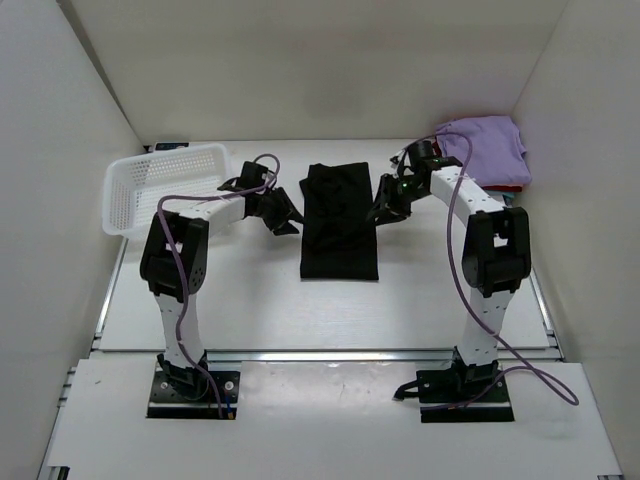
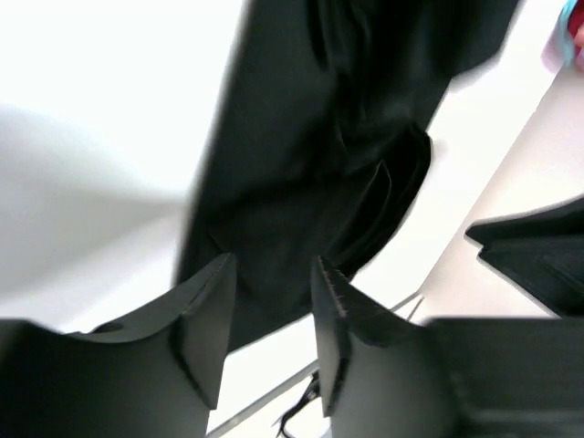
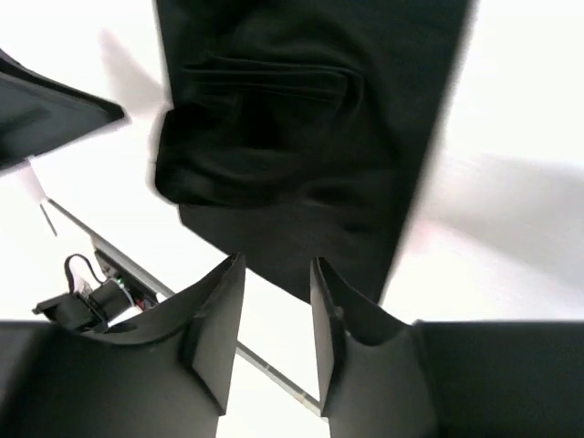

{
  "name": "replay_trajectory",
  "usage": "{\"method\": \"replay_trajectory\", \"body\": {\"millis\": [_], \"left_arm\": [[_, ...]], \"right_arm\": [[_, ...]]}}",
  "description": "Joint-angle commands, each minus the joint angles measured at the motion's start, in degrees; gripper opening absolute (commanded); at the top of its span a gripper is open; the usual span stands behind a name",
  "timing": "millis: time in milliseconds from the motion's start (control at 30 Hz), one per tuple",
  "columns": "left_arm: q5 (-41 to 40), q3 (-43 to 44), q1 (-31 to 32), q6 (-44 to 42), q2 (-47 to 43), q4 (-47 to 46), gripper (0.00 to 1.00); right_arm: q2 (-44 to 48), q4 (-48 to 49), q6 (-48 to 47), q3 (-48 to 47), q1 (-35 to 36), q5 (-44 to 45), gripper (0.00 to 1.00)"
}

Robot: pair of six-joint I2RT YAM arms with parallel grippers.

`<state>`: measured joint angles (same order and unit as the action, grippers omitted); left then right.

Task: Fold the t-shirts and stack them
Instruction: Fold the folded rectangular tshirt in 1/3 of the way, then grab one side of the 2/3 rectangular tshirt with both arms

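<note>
The black t-shirt (image 1: 339, 222) lies on the table as a long folded strip, also seen in the left wrist view (image 2: 310, 155) and the right wrist view (image 3: 301, 137). My left gripper (image 1: 283, 217) hovers just left of it, open and empty (image 2: 272, 274). My right gripper (image 1: 385, 205) hovers just right of its upper half, open and empty (image 3: 276, 269). A folded stack with a lavender t-shirt (image 1: 487, 150) on top and a red edge under it sits at the back right corner.
A white mesh basket (image 1: 160, 185) stands at the back left, flat on the table. White walls close in both sides and the back. A metal rail (image 1: 330, 355) runs along the table's near edge.
</note>
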<state>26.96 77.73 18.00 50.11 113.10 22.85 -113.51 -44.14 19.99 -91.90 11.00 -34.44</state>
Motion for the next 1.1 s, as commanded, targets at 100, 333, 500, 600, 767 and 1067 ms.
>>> {"method": "replay_trajectory", "body": {"millis": [100, 333, 500, 600, 767, 1067], "left_arm": [[2.3, 2.9, -1.1, -1.6, -0.7, 1.0, 0.60], [2.0, -16.5, 2.1, 1.4, -12.4, -1.8, 0.64], [-1.5, -23.3, 4.6, 2.4, -16.9, -1.7, 0.65], [-2.3, -23.3, 5.6, 1.9, -14.5, -1.8, 0.65], [-7.4, -20.4, 7.5, 3.5, -10.0, -4.3, 0.65], [-8.1, -10.1, 8.4, 7.2, -4.9, -8.8, 0.00]], "right_arm": [[5.7, -1.0, 0.1, 8.0, -3.3, 1.9, 0.39], [13.1, 5.8, 1.9, 26.1, -4.6, -2.9, 0.44], [14.9, 10.9, 4.9, 32.9, -2.8, -4.1, 0.48], [14.3, 14.1, 6.0, 35.0, -2.0, -4.2, 0.49], [10.3, 19.5, 7.6, 36.4, -0.7, -4.2, 0.49], [7.0, 18.3, 7.0, 28.0, -0.5, -7.2, 0.00]]}}
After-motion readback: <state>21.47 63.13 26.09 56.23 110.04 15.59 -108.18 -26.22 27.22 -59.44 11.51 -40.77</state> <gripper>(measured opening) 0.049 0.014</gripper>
